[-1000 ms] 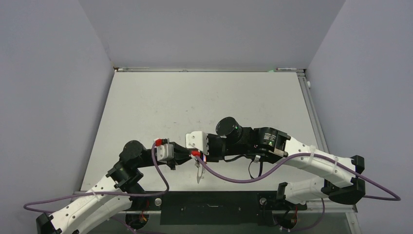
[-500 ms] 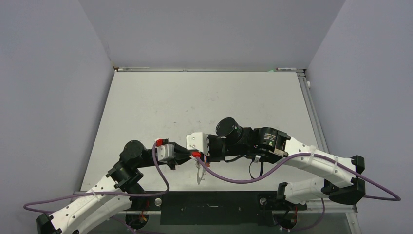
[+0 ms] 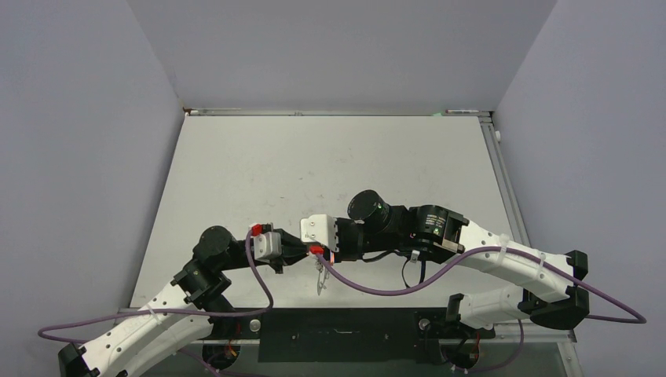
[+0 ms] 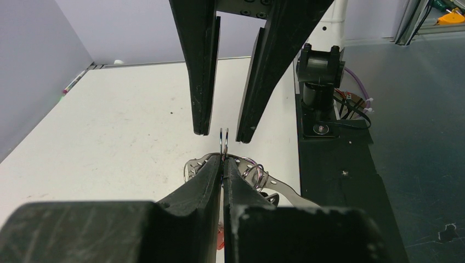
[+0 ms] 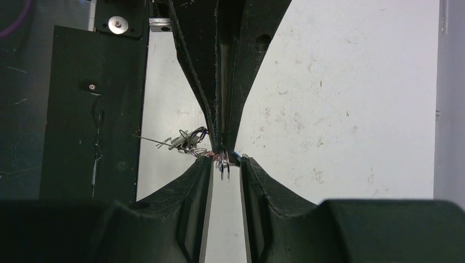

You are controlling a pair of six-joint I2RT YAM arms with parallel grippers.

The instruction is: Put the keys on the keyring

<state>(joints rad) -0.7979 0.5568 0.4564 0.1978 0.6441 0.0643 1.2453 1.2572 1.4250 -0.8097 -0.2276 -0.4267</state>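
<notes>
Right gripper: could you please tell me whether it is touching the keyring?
Apart. Left wrist view: the keyring stands between the right gripper fingers, table showing either side.

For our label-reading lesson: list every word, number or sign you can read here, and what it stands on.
No text can be read.
The sticker on the right arm's black joint carries print, too small to make out.

Nothing legible shows. A small pale label [image 3: 433, 223] on the black round motor housing [image 3: 446, 219] of the right arm is too tiny to read.
</notes>
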